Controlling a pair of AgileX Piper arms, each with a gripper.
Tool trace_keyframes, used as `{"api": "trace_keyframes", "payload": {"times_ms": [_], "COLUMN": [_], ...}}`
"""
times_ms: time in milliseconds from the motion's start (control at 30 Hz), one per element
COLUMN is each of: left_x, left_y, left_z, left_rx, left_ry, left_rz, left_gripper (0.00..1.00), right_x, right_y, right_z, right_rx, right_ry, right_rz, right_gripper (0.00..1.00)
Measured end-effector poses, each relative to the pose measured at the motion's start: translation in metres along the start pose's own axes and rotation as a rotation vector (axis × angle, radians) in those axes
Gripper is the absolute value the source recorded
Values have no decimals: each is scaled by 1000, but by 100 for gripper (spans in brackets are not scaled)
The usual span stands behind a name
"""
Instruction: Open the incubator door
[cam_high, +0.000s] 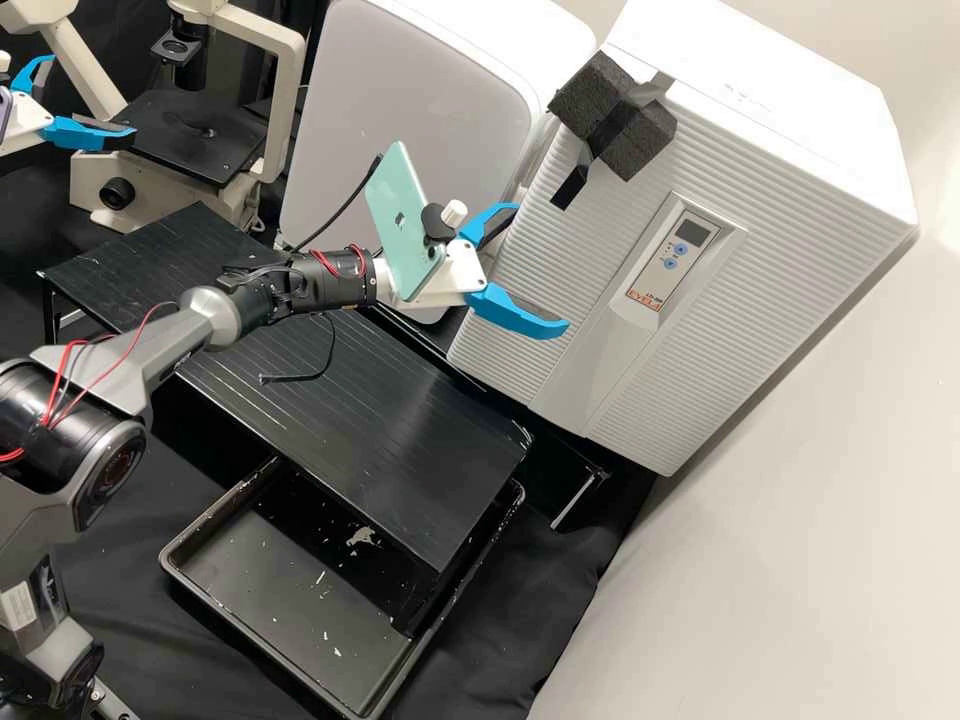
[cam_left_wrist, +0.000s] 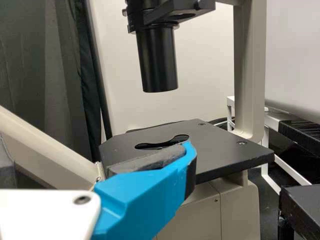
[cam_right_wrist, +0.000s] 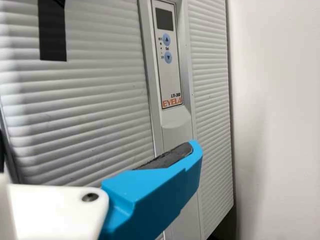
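Observation:
In the high view, my right gripper (cam_high: 543, 266) is open in front of the left edge of the white incubator (cam_high: 760, 130), with nothing between its fingers. The ribbed incubator door (cam_high: 560, 270) looks shut. Dark foam (cam_high: 638, 135) with black tape is fixed at its upper left, above the gripper. My left gripper (cam_high: 92, 96) stands open far from the incubator, beside the microscope. In the right wrist view, one blue finger of the right gripper (cam_right_wrist: 97, 152) lies before the door (cam_right_wrist: 80, 105); contact cannot be told. The left gripper (cam_left_wrist: 95, 157) is at the microscope stage in its wrist view.
The microscope's black stage (cam_high: 190, 135) is at the upper left. A white appliance (cam_high: 400, 110) stands behind the right arm, close to the incubator. Below the arm are a black ribbed platform (cam_high: 400, 440) and a black tray (cam_high: 200, 590). A pale wall (cam_high: 800, 560) borders the incubator's right side.

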Motion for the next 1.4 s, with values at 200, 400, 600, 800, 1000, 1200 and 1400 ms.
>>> {"api": "trace_keyframes", "payload": {"times_ms": [200,400,600,800,1000,1200,1400], "left_x": [0,0,0,0,0,0,0], "left_y": [0,0,0,0,0,0,0], "left_z": [0,0,0,0,0,0,0], "left_rx": [0,0,0,0,0,0,0], "left_ry": [0,0,0,0,0,0,0], "left_rz": [0,0,0,0,0,0,0], "left_gripper": [100,100,100,100,100,100,100], "right_x": [0,0,-3,-5,-8,-8,-9], "right_y": [0,1,3,3,5,4,3], "right_z": [0,0,1,2,0,0,0], "right_rx": [0,7,4,-3,4,3,-8], "right_ry": [0,1,7,11,18,24,33], "right_rz": [0,2,3,-1,-6,-9,-17], "right_gripper": [0,0,0,0,0,0,0]}}
